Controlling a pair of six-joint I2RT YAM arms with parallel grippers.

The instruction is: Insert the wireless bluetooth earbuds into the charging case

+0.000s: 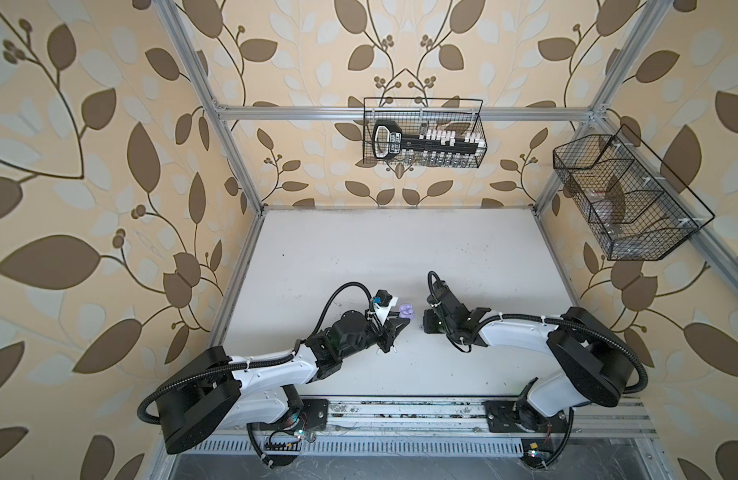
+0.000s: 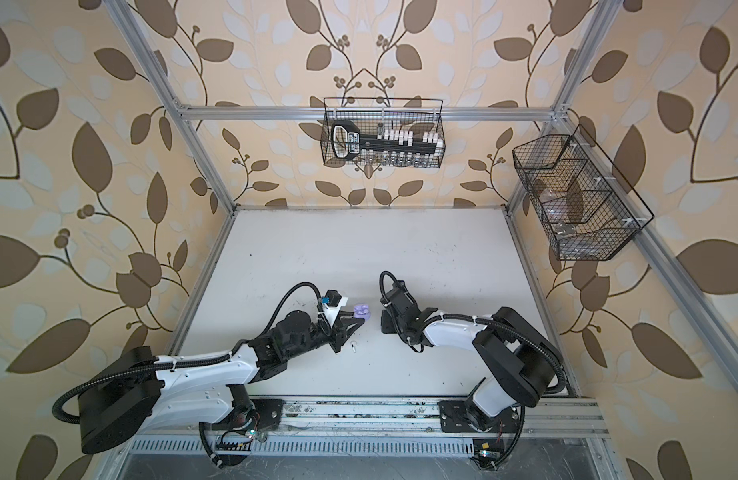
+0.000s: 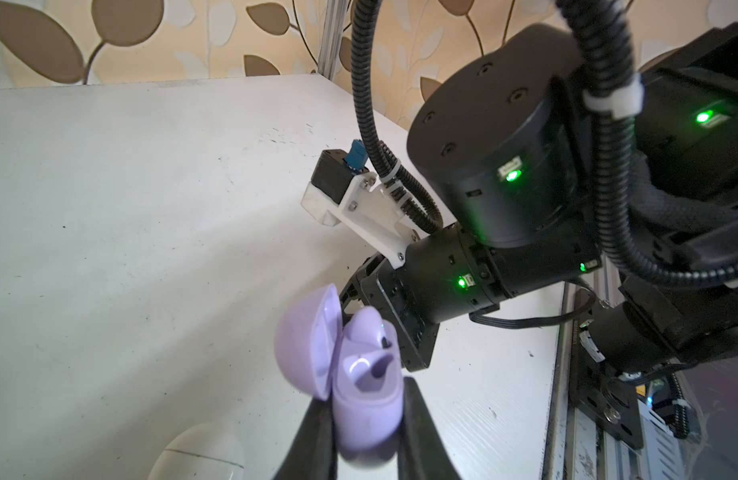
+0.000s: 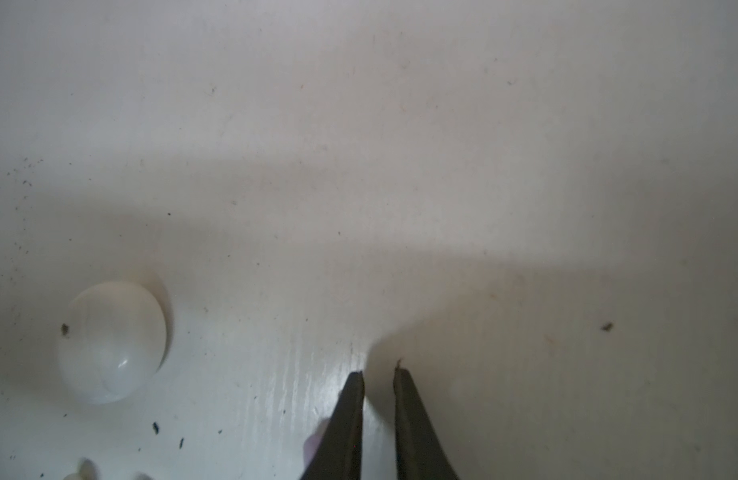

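Left pincer (image 3: pixel 365 409): clamped on the lilac charging case (image 3: pixel 342 374), and the lid is seen swung open!
Right pincer (image 4: pixel 378 374): closed down to a narrow slit just over the desk (image 4: pixel 442 166), with nothing gripped. In both top views its tips are hidden under its own wrist.
Lilac earbud (image 3: pixel 365 328): seated in one socket of the held case, while the socket beside it is shown hollow.
White earbud (image 2: pixel 353 344): laid on the desk just beside the left pincer. It is too small for detail to be made out.
White case (image 4: pixel 111 340): shut and rested on the desk. It is cut off by the frame edge in the left wrist view.
Lilac blur (image 4: pixel 313 446): glimpsed behind one right finger, masked and out of focus, so it cannot be identified.
Pale shapes (image 4: pixel 84 469): clipped at the right wrist frame edge, so they cannot be told apart.
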